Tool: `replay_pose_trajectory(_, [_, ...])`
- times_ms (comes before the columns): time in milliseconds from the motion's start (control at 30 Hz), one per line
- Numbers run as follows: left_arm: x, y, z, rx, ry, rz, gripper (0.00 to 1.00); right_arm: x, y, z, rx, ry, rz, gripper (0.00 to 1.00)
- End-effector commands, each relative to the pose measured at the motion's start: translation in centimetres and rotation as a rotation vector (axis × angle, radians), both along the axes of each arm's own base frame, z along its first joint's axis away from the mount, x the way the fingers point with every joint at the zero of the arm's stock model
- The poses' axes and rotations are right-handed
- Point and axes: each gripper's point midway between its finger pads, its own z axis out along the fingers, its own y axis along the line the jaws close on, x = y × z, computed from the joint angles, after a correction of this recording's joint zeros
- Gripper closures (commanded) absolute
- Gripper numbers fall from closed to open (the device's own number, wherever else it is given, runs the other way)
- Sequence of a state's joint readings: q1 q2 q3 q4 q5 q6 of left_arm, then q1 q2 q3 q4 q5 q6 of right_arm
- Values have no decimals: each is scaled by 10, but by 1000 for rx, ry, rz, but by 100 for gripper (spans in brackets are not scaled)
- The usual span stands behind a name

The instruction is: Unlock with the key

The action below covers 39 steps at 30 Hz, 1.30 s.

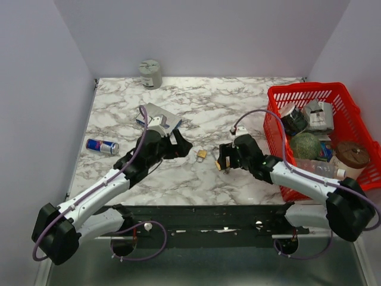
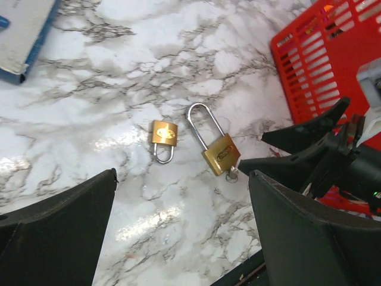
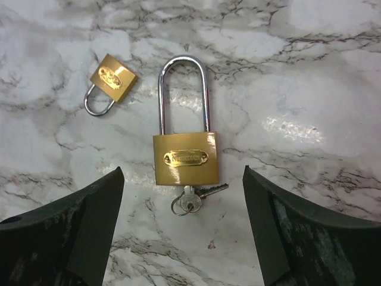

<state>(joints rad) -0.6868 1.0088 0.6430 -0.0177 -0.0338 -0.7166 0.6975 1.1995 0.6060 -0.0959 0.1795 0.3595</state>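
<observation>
Both pincers stand apart, holding nothing. The right pincer [image 3: 182, 171] points at the long-shackle padlock [image 3: 185, 158], flat on the desk [image 3: 309, 77], key [image 3: 191, 199] in its keyhole. Unbraced, it may spin when the key is turned, or knock the small padlock [image 3: 110, 78].

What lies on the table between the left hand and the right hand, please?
Two brass locks lie there: a small padlock and a long-shackled padlock with the key in its base. The left wrist view shows both.
</observation>
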Motion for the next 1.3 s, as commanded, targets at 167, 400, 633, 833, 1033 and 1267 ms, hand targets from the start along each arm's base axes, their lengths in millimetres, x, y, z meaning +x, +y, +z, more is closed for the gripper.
replay_pose_trajectory(167, [1,30,20,131,29,-105,1,0,7,-31,-149,152,84,10])
replay_pose_trajectory(400, [2,30,18,141,-32,-150,1,-3,8,-50,-190,235,85,10])
replay_pose_trajectory(633, [0,33,18,152,-40,-150,1,-5,10,-61,-216,269,87,18])
replay_pose_trajectory(833, [0,33,13,158,-24,-154,1,-8,13,-70,-246,282,88,18])
replay_pose_trajectory(1033, [0,33,11,162,-17,-157,1,-11,9,-76,-270,303,69,42])
replay_pose_trajectory(1267, [-3,26,11,76,19,-139,1,-18,22,-76,-183,304,101,82])
